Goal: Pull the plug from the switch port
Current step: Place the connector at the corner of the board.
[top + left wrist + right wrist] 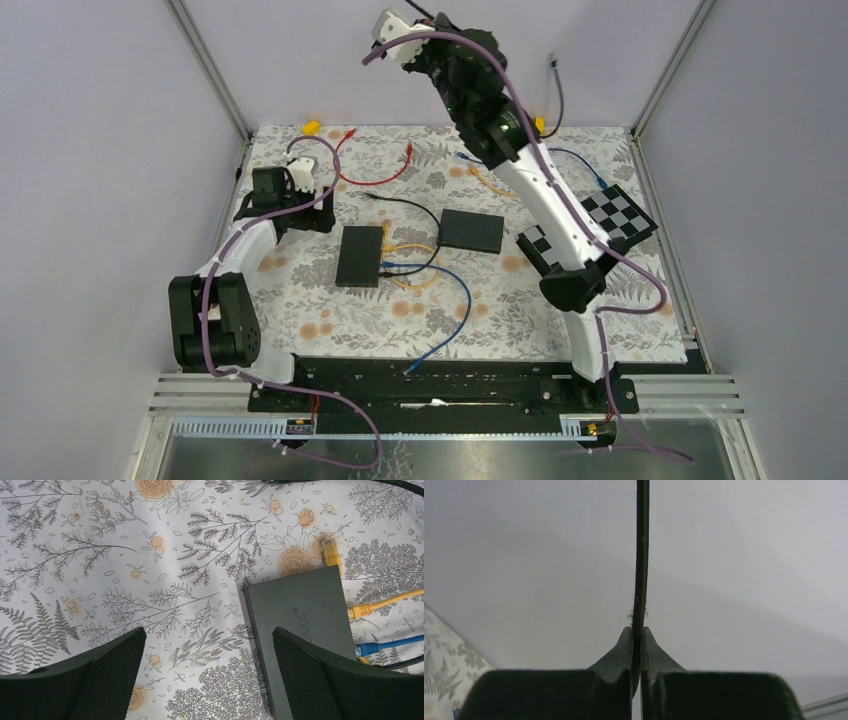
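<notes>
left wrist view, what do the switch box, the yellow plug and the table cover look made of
Network switch: dark grey case, matte and flat with crisp edges; painted metal or plastic, cannot tell which.
Yellow plug at its side: likely moulded plastic, going by its even colour and shaped boot.
Table cover: matte sheet with a printed floral pattern, probably paper or cloth.

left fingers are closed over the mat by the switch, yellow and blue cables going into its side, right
No: the left fingers are wide open, not closed, as the left wrist view shows. The rest holds: they are over the mat by the switch, with a yellow cable and a blue cable going into its side.
</notes>
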Controlling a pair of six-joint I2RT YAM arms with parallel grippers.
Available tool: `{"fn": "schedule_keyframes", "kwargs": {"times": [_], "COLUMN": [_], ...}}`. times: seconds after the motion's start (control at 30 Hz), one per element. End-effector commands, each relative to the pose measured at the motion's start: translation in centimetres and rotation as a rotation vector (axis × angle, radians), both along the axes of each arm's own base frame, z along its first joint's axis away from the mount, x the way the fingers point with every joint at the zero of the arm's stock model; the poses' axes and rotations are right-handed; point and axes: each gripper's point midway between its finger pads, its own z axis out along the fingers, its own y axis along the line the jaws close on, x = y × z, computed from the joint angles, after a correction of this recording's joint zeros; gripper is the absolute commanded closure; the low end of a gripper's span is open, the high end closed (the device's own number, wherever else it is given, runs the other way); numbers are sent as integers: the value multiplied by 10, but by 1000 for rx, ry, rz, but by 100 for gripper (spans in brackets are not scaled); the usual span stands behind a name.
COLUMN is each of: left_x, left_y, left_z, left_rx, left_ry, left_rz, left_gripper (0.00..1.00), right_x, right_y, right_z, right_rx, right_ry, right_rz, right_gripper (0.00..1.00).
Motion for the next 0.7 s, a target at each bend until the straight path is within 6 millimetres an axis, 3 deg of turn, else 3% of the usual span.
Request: {"fn": "schedule_keyframes", "kwargs": {"times": [0.0,0.27,0.5,0.57,0.67], "left_x": [15,-9,-31,-36,-41], "left_y": [-5,-6,4,7,10], "left_z": [12,-2,-5,-5,-4], "left_rx": [-31,-32,3,10,21], "left_ry": [-59,-40,-44,-49,-56], "left_rz": [-17,-26,-26,-22,-21], "left_gripper": [1,1,1,1,1], "right_x": [50,120,143,144,145], "right_y": [-1,35,47,45,44], "right_z": [-57,-233,-387,-418,-445], "right_rx": [-138,-320,-490,-534,-568], "right_ry": [40,271,437,468,490], "right_rz": [-115,-151,-167,-176,-182], "right_gripper": [100,100,100,100,98]}}
